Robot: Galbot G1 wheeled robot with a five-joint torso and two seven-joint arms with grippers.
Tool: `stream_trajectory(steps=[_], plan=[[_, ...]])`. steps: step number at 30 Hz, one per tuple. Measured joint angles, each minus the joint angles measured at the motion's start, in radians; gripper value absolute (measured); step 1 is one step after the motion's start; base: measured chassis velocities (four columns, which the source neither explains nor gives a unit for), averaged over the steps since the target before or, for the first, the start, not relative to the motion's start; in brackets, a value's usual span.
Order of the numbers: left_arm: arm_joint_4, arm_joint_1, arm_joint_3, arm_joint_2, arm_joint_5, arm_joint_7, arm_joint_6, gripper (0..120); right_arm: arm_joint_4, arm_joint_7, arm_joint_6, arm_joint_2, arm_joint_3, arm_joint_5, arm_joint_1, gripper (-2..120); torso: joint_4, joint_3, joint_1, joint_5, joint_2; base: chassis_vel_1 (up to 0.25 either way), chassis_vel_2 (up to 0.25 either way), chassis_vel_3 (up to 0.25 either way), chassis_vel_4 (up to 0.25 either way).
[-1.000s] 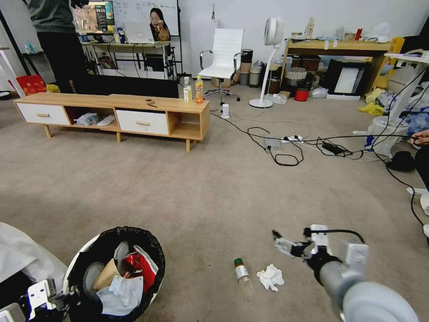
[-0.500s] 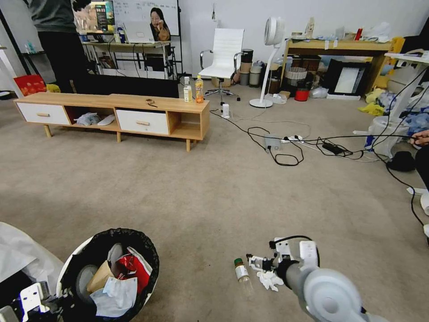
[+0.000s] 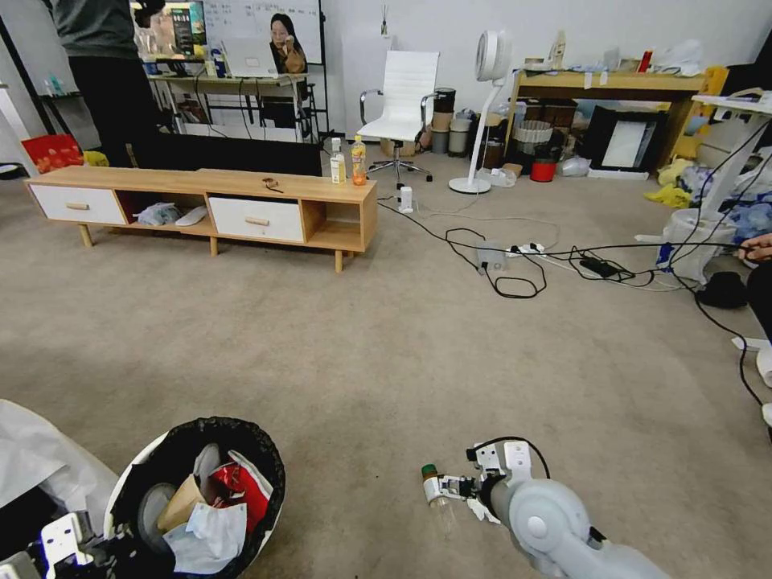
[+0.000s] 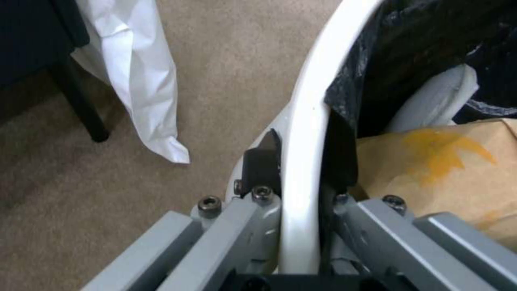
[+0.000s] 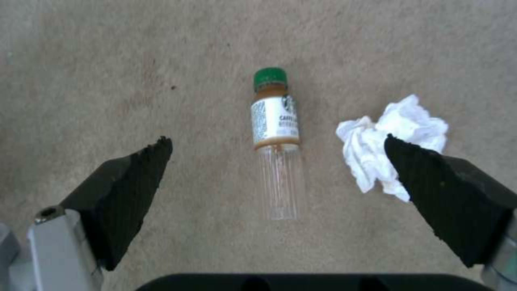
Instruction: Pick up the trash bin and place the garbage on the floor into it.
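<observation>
The trash bin (image 3: pixel 133 476), white with a black bag over its rim, hangs tilted at the lower left and holds a brown cardboard piece (image 3: pixel 181 503), a red-white packet (image 3: pixel 241 482) and a light-blue face mask. My left gripper (image 4: pixel 299 173) is shut on the bin's white rim (image 4: pixel 304 121), one finger inside and one outside. On the floor (image 3: pixel 362 362) lies a small clear green-capped bottle (image 5: pixel 276 133) with a crumpled white tissue (image 5: pixel 398 133) beside it. My right gripper (image 5: pixel 276 140) hovers open over the bottle (image 3: pixel 435 497), its fingers spread to either side, one over the tissue's edge.
A low wooden cabinet (image 3: pixel 201 201) stands ahead on the left, with two drink bottles (image 3: pixel 358 161) on top of its right end. Black cables and a power strip (image 3: pixel 515 273) sprawl across the carpet to the right. A white sheet (image 3: pixel 40 466) hangs by the bin.
My right arm has swung down and left, from beside the tissue to directly over the bottle. The bin in my left gripper has sunk slightly.
</observation>
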Motion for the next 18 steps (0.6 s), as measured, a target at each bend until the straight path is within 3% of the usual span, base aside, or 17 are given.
stream_trajectory(steps=[18], plan=[[0.024, -0.01, -0.004, 0.007, -0.002, 0.003, 0.0, 1, -0.238, -0.092, 0.044, 0.09, -0.122, -0.071, 0.107, 100, -0.0001, 0.0, 0.0, 0.0001, 0.0, 0.0, 0.0, 0.0, 0.0]])
